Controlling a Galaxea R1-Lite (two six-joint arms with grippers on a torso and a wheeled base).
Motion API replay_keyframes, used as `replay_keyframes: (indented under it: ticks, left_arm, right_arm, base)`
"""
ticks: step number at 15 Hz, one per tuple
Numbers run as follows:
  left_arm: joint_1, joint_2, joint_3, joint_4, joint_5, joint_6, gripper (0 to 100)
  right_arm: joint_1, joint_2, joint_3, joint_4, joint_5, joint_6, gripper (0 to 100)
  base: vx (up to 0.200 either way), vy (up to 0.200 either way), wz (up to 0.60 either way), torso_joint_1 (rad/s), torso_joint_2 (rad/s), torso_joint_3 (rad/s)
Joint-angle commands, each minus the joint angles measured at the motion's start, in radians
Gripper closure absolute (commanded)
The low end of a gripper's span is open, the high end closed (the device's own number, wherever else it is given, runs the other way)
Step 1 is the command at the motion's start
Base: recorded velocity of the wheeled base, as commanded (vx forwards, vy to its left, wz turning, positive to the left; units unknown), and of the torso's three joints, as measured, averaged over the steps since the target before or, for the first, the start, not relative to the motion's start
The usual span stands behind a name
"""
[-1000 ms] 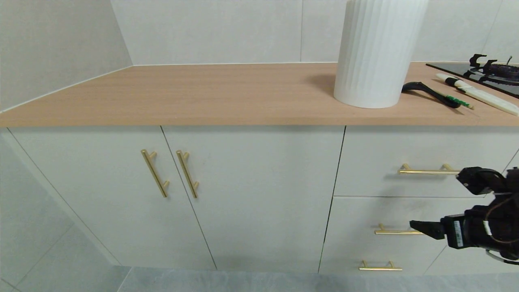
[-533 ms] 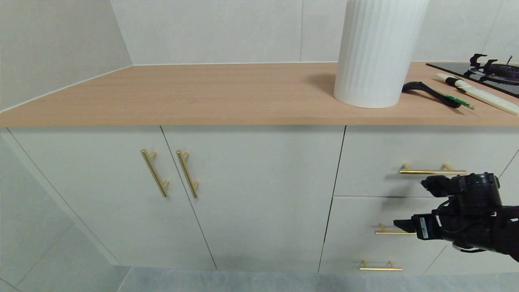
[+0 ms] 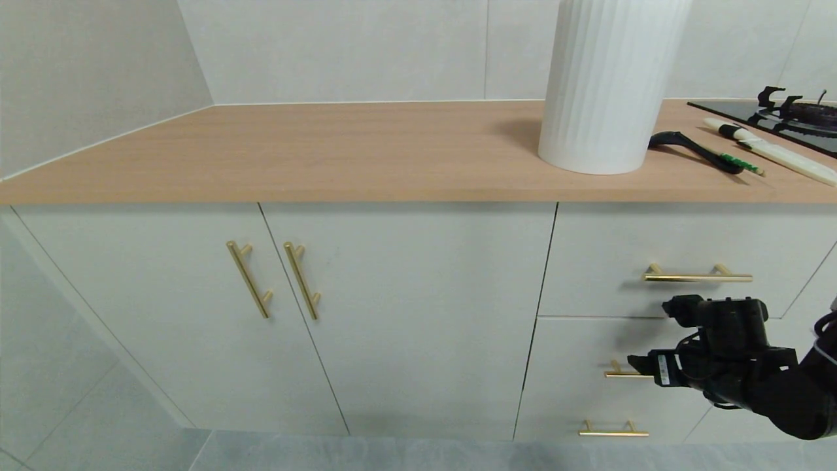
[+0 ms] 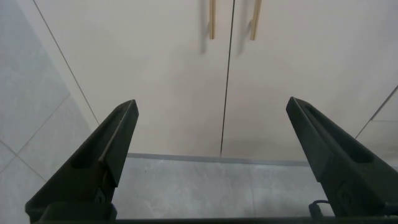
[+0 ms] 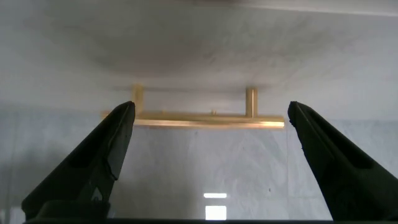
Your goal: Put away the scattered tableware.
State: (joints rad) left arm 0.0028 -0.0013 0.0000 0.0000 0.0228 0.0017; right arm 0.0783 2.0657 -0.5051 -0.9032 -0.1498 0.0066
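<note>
Right gripper (image 3: pixel 650 332), jaws wide, faces the middle drawer handle (image 3: pixel 618 374). Left gripper (image 4: pixel 211 106) is equally wide. A white container (image 3: pixel 605 85) stands near the worktop's (image 3: pixel 327 150) front edge.

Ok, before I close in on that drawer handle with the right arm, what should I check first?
1. Jaws of the right gripper open: ok.
2. The drawer handle centred between the jaws: ok.
3. Jaws reaching the handle: not ok, it lies beyond the tips.
4. Jaws set across the bar: not ok, they open along its length.
5. The left gripper out of the way: ok, open, facing the cupboard doors.
</note>
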Motion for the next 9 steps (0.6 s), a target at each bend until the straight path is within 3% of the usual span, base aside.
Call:
replay_keyframes:
  ticks: [1, 9]
  left_arm:
    - [0.000, 0.001, 0.000, 0.000, 0.000, 0.000, 0]
    - [0.002, 0.001, 0.000, 0.000, 0.000, 0.000, 0]
  right_arm:
    - [-0.006, 0.076, 0.007, -0.028, -0.004, 0.001, 0]
    - [-0.026, 0.175, 0.020, -0.161, -0.004, -0.004, 0]
  base:
    - [0.000, 0.000, 0.00, 0.000, 0.00, 0.000]
    - [0.000, 0.000, 0.00, 0.000, 0.00, 0.000]
